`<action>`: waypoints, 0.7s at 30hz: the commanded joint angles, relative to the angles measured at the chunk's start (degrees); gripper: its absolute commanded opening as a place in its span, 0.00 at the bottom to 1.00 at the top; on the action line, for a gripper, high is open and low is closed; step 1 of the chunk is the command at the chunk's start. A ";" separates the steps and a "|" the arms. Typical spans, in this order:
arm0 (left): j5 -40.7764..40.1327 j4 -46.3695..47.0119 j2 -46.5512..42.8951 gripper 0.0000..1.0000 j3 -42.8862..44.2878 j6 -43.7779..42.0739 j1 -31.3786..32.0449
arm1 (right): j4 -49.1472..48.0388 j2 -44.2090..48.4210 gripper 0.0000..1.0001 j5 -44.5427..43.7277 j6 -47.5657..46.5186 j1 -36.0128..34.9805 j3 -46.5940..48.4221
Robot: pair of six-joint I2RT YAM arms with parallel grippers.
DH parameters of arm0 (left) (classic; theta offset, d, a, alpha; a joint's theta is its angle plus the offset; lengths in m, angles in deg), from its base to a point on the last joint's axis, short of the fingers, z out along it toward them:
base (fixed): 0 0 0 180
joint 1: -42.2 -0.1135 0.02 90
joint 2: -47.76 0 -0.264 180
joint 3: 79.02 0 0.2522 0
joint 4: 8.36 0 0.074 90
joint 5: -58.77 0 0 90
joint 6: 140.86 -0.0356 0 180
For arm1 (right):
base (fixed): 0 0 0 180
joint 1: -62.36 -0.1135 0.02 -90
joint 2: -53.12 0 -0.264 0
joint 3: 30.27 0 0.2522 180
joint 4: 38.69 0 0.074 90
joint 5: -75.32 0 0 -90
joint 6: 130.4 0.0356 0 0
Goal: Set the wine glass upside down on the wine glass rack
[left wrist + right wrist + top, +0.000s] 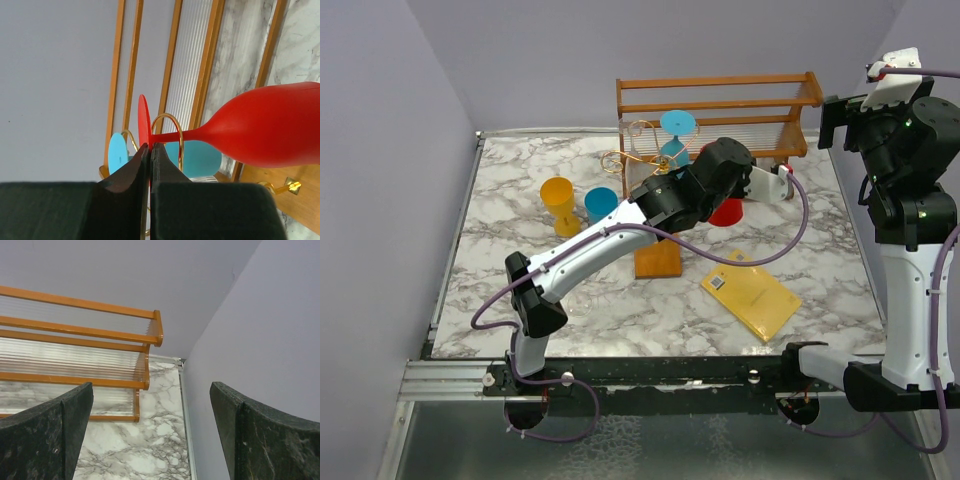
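A marble-patterned bench (520,300) is seen from above, with grey walls around it. The left arm is stretched across the bench to the wine glass rack (658,262), a small stand of thin gold wire on a flat orange-brown wooden base.

The left gripper (150,146) is closed, and the thin rim of the foot of the red wine glass (270,125) is pinched between its fingers. In the left wrist view the stem of the glass is seen passing through a curled gold loop of the rack, with the bowl beyond the loop on the far side from the fingers. From overhead most of the glass is hidden by the arm. The red bowl shows just beside the wooden base, and the glass appears to be held foot up and bowl down.

A light-blue glass (677,125) is already hung on the rack, close behind the red one. A wooden slatted shelf (720,80) is set against the back wall behind the rack. A yellow glass (560,203) and a teal glass (601,205) are placed side by side to the left of the rack. A flat yellow packet (752,295) is laid on the bench to the right of the base.

The right arm is raised at the right edge, well apart from everything. The right gripper (151,385) is spread wide and nothing is held in it.
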 commanded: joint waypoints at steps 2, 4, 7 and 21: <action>-1.88 4.64 1.29 0.00 0.38 -0.35 0.38 | -1.00 1.01 1.00 1.13 -0.04 0.40 -0.50; -2.96 5.29 1.35 0.00 -0.09 -0.43 0.37 | -1.07 1.03 1.00 1.22 -0.05 0.40 -0.55; -4.08 6.03 1.26 0.01 -0.55 -0.12 0.00 | -1.07 1.08 1.00 1.29 0.00 0.40 -0.63; -4.91 6.89 0.14 0.02 -3.50 0.09 -2.00 | -1.12 1.18 1.00 1.90 -0.22 0.40 -0.89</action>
